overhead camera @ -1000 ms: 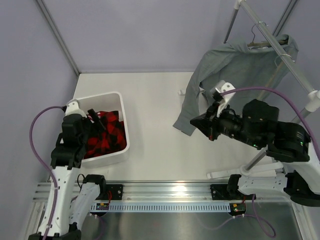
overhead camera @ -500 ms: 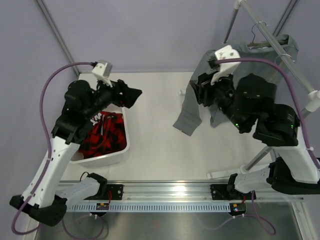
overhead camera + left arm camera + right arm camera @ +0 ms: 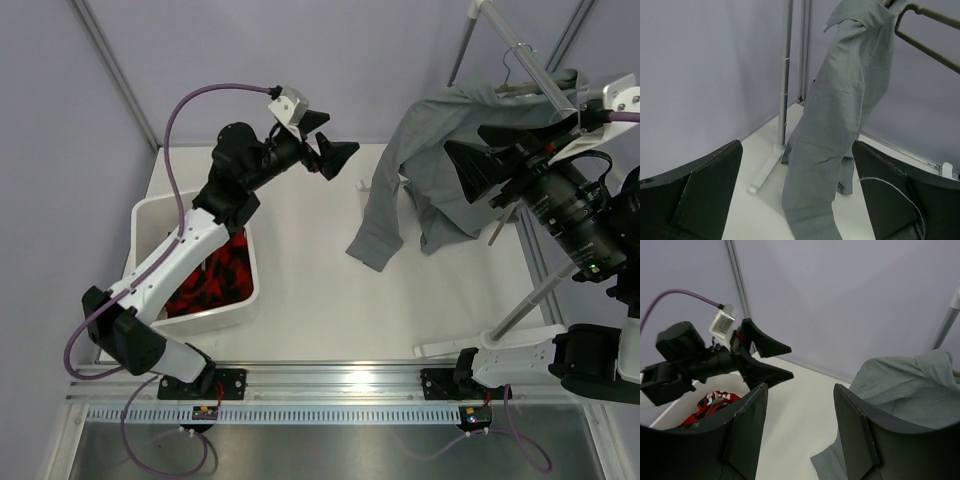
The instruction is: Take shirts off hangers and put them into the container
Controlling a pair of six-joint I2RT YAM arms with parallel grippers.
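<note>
Left claw point(image 3: 338, 140) and right claw point(image 3: 464, 138) both stand apart and empty, plaid shirt point(image 3: 215, 282) lies in the container point(image 3: 165, 200), grey shirt point(image 3: 440, 140) hangs on its hanger point(image 3: 518, 88); a pull on cloth alone could drag that hanger off the rail point(image 3: 497, 25).

Plain lilac-grey walls point(image 3: 300, 60) close round a flat white tabletop point(image 3: 310, 260), with slim silver metal posts point(image 3: 115, 72) in the corners.

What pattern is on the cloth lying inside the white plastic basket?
Red-and-black plaid shirt, lying in the white plastic basket; the top external view shows it best.
</note>
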